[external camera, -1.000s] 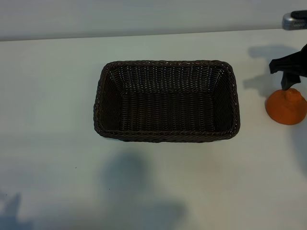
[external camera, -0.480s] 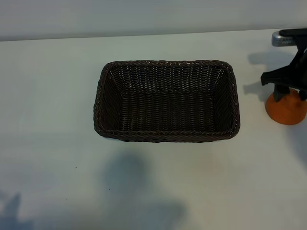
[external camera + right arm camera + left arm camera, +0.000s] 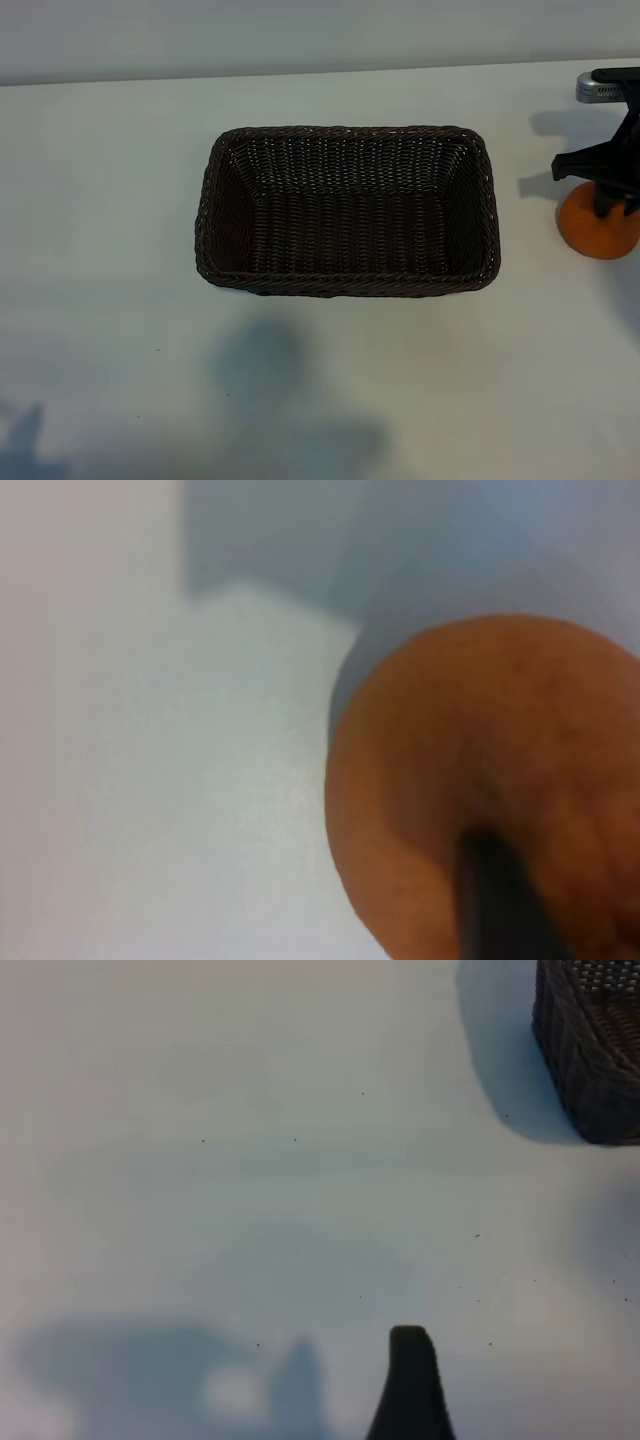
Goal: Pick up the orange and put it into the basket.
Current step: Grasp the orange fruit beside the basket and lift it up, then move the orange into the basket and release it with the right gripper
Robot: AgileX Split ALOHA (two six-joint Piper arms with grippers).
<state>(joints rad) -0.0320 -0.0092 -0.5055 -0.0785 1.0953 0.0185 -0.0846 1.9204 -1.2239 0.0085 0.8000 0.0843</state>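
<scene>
dark brown wicker makes the basket (image 3: 347, 210), which stands in the middle of the white table (image 3: 120, 330), its long side running from left to right. its inside is bare weave and the braided rim goes all around the rounded corners. one corner of the basket (image 3: 592, 1050) shows also in the left wrist view, with its shadow on the table beside it.

the orange (image 3: 597, 228) sits on the table at the far right edge of the exterior view, well apart from the basket and to its right. it is outside the basket. the right gripper (image 3: 610, 195) is directly above the fruit, pointing down, and its black fingers reach onto the top part of the orange. in the right wrist view the orange (image 3: 470, 780) fills much of the picture, and one dark finger (image 3: 500, 900) lies against its skin. if the jaws already pinch the fruit or only stand around it, i cannot tell, because the second finger is hidden.

the left gripper (image 3: 410, 1385) is seen only in its own wrist view, as one dark fingertip over bare table, away from the basket corner. its jaws stand spread and hold nothing.
</scene>
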